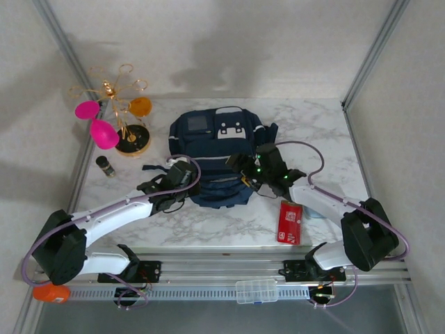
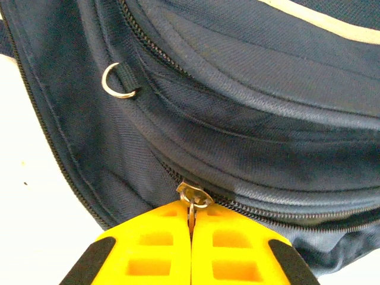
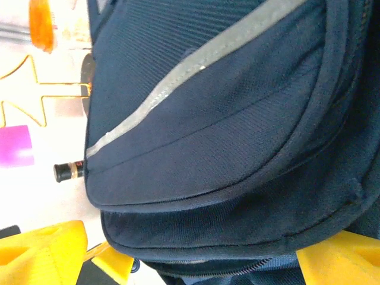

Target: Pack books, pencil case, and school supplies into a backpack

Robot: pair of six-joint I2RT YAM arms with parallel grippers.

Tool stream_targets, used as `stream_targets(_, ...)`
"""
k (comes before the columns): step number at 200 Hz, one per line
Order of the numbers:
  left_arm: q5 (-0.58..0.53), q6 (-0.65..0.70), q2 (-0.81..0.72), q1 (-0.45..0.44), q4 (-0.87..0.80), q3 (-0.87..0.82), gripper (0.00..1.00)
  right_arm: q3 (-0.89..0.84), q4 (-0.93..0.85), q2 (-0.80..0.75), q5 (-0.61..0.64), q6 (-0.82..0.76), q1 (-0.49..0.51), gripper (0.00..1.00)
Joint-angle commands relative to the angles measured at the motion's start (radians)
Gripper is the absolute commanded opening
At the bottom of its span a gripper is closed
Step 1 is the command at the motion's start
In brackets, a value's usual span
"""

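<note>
The dark navy backpack (image 1: 215,149) lies flat in the middle of the marble table, white patches facing up. My left gripper (image 1: 184,175) is at its near left corner. In the left wrist view the yellow fingers (image 2: 148,243) are shut on the metal zipper pull (image 2: 193,195) of an open zip on the backpack (image 2: 237,89). My right gripper (image 1: 247,170) is at the near right side, open. Its yellow fingers (image 3: 113,264) stand wide apart on either side of the backpack's (image 3: 208,119) rounded edge, gripping nothing. The books and pencil case are out of view.
A red flat packet (image 1: 290,221) lies near the front right edge, with a pale object (image 1: 316,210) beside it. A gold stand with pink and orange cups (image 1: 122,122) and a small dark bottle (image 1: 105,165) sit at the left. A clear box (image 1: 256,291) rests on the front rail.
</note>
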Motion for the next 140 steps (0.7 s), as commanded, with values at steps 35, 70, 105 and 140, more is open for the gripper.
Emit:
stream_targets(35,0.014,0.003,0.021,-0.021,0.042,0.037,0.0,0.071,0.069,0.121,0.188,0.232,0.096,0.68)
stream_targets(70,-0.026,0.015,0.025,-0.02,0.0,0.049,0.0,0.117,0.012,0.14,0.252,0.123,0.073,0.27)
stream_targets(105,-0.022,0.039,-0.007,-0.022,-0.018,0.047,0.0,0.116,0.011,0.109,0.183,-0.041,-0.052,0.0)
stream_targets(140,-0.061,0.115,0.012,-0.021,-0.128,0.089,0.0,0.139,0.013,0.097,0.015,-0.258,-0.198,0.0)
